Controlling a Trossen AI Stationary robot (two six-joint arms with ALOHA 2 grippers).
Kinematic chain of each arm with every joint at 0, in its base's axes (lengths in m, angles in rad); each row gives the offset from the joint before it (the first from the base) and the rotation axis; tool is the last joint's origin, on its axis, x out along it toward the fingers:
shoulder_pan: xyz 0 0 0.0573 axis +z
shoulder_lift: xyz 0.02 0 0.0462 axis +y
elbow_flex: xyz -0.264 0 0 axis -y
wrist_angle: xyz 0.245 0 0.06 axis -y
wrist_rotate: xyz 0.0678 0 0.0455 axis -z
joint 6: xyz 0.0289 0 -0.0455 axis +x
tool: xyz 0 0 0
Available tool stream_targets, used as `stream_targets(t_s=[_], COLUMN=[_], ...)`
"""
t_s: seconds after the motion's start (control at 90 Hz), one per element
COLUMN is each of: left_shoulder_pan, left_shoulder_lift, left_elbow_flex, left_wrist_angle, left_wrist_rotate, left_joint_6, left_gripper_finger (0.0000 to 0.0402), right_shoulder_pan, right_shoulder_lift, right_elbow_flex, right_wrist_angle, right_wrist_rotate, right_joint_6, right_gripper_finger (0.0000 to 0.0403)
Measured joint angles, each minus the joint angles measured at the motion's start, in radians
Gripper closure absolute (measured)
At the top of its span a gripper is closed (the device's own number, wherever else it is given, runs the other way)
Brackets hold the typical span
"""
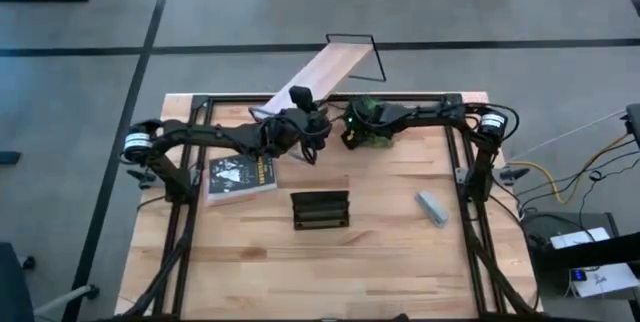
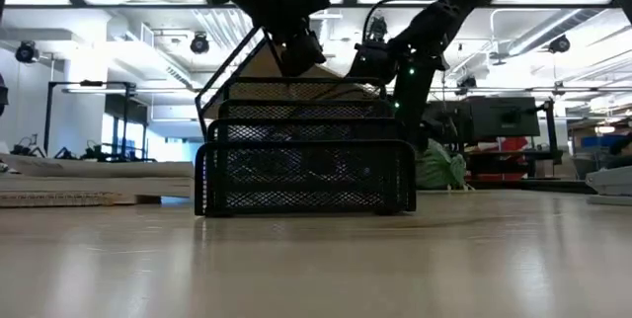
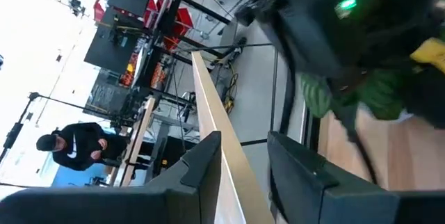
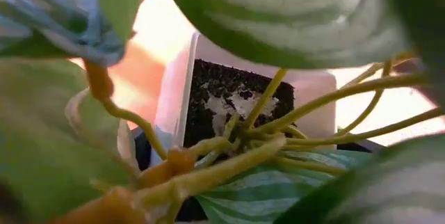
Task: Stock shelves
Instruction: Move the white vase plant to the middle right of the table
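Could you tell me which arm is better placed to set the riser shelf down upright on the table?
Left: its claw straddles the tilted riser shelf's board edge, while the right claw sits at the potted plant.

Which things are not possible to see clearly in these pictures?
- Right gripper: high view, plant leaves cover its fingers.
- Book title: high view, too small.
- Shelf's near leg: high view, mostly hidden by board and left gripper.
- Plant pot: right wrist view, leaves hide most.
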Motion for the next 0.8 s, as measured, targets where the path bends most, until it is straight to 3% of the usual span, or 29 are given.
stream_targets(t_s=[0.444, 0.8], left_shoulder_pan=[-0.012, -0.094], left_shoulder_lift=[0.000, -0.002], left_elbow_flex=[-0.005, -0.026], left_wrist_angle=[-0.051, -0.069], left_wrist_rotate=[0.051, 0.120], left_joint_6=[0.024, 0.160], left_gripper_finger=[0.0303, 0.0307], right_shoulder_pan=[0.191, 0.392], right_shoulder_lift=[-0.033, -0.041], right_elbow_flex=[-0.016, -0.084], right_wrist_angle=[-0.523, -0.620], right_wrist_rotate=[0.033, -0.022], right_joint_6=[0.295, 0.535], right_gripper_finger=[0.0025, 0.0038])
